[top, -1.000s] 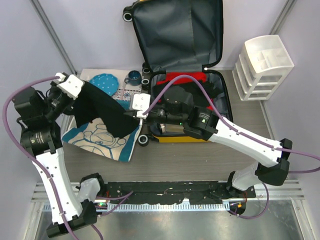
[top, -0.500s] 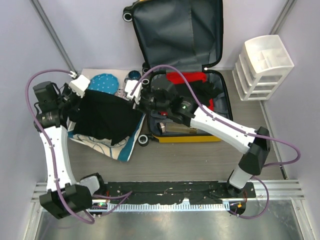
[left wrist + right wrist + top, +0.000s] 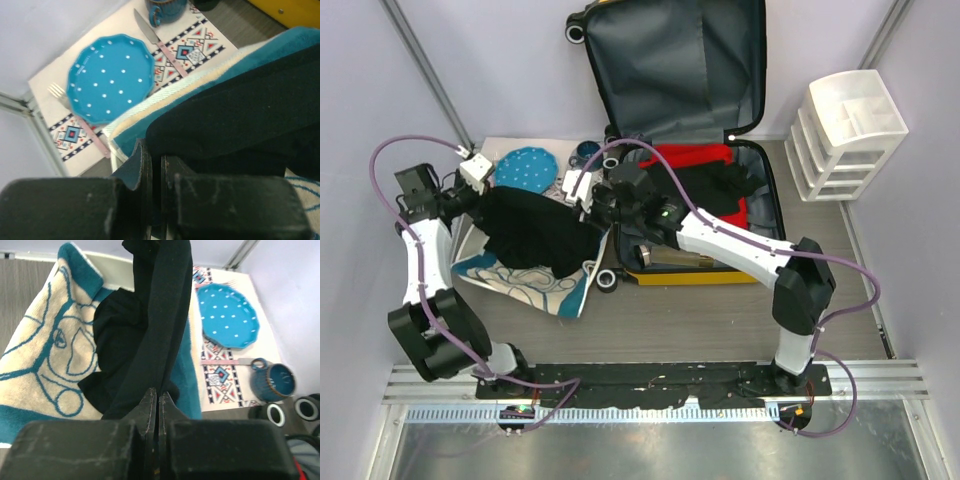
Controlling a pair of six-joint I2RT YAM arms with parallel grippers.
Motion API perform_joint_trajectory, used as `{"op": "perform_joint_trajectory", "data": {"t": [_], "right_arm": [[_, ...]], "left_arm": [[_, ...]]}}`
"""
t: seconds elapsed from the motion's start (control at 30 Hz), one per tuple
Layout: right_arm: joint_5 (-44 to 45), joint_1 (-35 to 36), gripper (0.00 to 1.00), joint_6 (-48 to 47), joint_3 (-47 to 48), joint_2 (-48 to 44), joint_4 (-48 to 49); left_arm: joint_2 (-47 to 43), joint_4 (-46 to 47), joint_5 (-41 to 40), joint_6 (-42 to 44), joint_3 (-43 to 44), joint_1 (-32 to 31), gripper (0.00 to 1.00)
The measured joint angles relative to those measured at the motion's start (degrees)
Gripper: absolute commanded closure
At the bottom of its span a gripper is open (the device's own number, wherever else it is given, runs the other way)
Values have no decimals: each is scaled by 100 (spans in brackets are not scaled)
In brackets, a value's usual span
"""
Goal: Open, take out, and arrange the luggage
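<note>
here, the luggage (image 3: 680,60) lies open just to the right of the right gripper (image 3: 582,190) and well to the right of the left gripper (image 3: 483,192). its grey-lined lid stands up at the far side. its yellow base lies flat on the table (image 3: 720,320) with a red cloth (image 3: 690,155) inside.

both grippers have their jaws pressed almost together. each pinches an edge of one black garment (image 3: 535,230), which stretches between them. the right wrist view shows a fold of that garment rising from the closed fingers (image 3: 147,407). in the left wrist view the fingers (image 3: 172,172) are closed on dark fabric.

under the garment, below both grippers, lies a teal and cream towel (image 3: 530,285) with a line drawing on it. just beyond the left gripper a dotted blue plate (image 3: 528,167) sits on a patterned placemat (image 3: 200,45), with a fork (image 3: 75,115) and knife (image 3: 155,40) at its sides. a blue mug (image 3: 586,152) stands just beyond the right gripper. a white drawer unit (image 3: 845,135) stands far right, past the luggage.
</note>
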Motion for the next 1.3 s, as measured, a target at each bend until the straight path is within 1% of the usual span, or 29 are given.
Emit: {"op": "perform_joint_trajectory", "data": {"t": [0.03, 0.07, 0.13, 0.17, 0.33, 0.6, 0.63, 0.67, 0.7, 0.73, 0.77, 0.8, 0.83, 0.9, 1.03, 1.13, 1.23, 1.3], "right_arm": [[-35, 13, 99, 2, -50, 39, 20], [-96, 33, 99, -7, -120, 96, 44], [-188, 70, 99, -28, -212, 221, 42], [-240, 96, 99, -50, -251, 297, 31], [-455, 275, 99, -153, -278, 726, -76], [-682, 640, 99, -302, -278, 1180, -245], [-717, 671, 95, -313, -278, 1211, -284], [-754, 695, 87, -328, -278, 1226, -317], [-787, 721, 76, -330, -275, 1233, -352], [-835, 750, 53, -337, -260, 1239, -404], [-894, 769, 47, -343, -240, 1241, -474], [-949, 785, 43, -330, -214, 1241, -553], [-999, 787, 31, -332, -188, 1241, -610], [-1034, 785, 28, -299, -160, 1239, -649], [-1025, 715, 27, -96, -160, 1182, -675], [-1032, 507, 27, 166, -160, 951, -761], [-1029, 153, 28, 433, -160, 511, -785], [-1023, -208, 30, 713, -160, 85, -787]], "left_arm": [[90, -181, 144, 247, 4, 81, 98], [177, -424, 262, 645, 15, 155, 96], [391, -1064, 372, 1471, 70, 258, 95], [507, -1364, 372, 1873, 87, 291, 94], [1014, -2417, 142, 3364, 92, 411, 93], [1405, -3176, -428, 4848, 7, 555, 91], [1410, -3285, -483, 5023, 9, 573, 84], [1410, -3373, -520, 5169, 9, 588, 79], [1410, -3482, -564, 5346, 9, 605, 71], [1410, -3615, -603, 5523, 9, 632, 53], [1410, -3707, -634, 5637, 9, 658, 48], [1410, -3825, -671, 5768, 17, 702, 42], [1410, -3971, -682, 5860, 42, 763, 30], [1414, -4336, -658, 5991, 197, 966, 24], [1405, -4883, -374, 6059, 822, 1300, 21], [1327, -5025, -22, 5853, 1368, 1377, 21], [1189, -5090, 387, 5257, 1864, 1226, 24], [1023, -5056, 529, 4688, 2006, 938, 25]]}}
